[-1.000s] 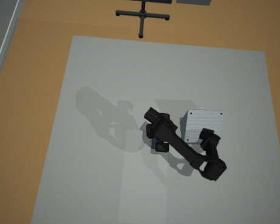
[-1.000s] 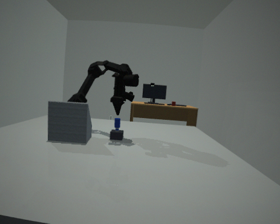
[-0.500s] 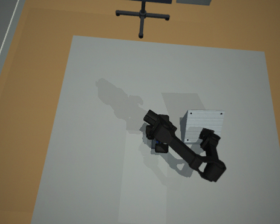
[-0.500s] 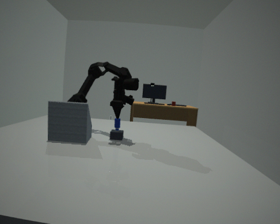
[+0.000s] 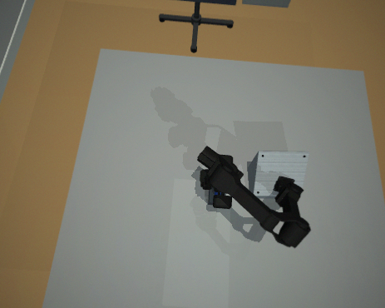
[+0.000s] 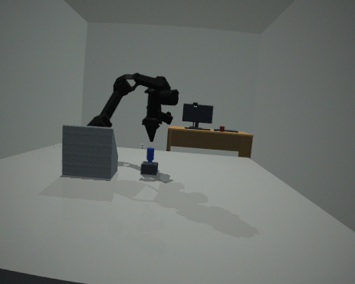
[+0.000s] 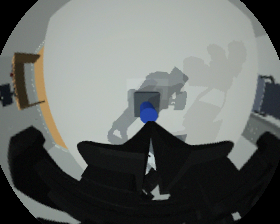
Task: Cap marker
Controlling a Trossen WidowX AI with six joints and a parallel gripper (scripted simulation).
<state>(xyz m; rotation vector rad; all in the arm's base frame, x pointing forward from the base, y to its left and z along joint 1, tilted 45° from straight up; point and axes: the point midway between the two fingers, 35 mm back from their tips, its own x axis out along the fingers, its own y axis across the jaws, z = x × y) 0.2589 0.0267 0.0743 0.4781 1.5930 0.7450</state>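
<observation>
The place is best read as a plain room set up as a small robotics lab, with an office corner included. A pale work table [image 5: 125, 250] [image 6: 218, 184] [image 7: 91, 45] is occupied by a black robot arm [image 5: 249, 201] [image 6: 112, 104], seen beside a ridged grey metal block [image 5: 278, 166] [image 6: 87, 151]. Behind it, a wooden desk [image 6: 207, 138] [image 7: 21, 82] is furnished with a dark computer monitor [image 6: 198, 113] [image 7: 5, 95], and a small red object [image 6: 221, 129] is seen there. The space is enclosed by bare grey walls [image 6: 172, 57] and a plain ceiling [image 6: 172, 11]. In the view from above, an orange-brown surface [image 5: 41, 166] is seen around the table.
</observation>
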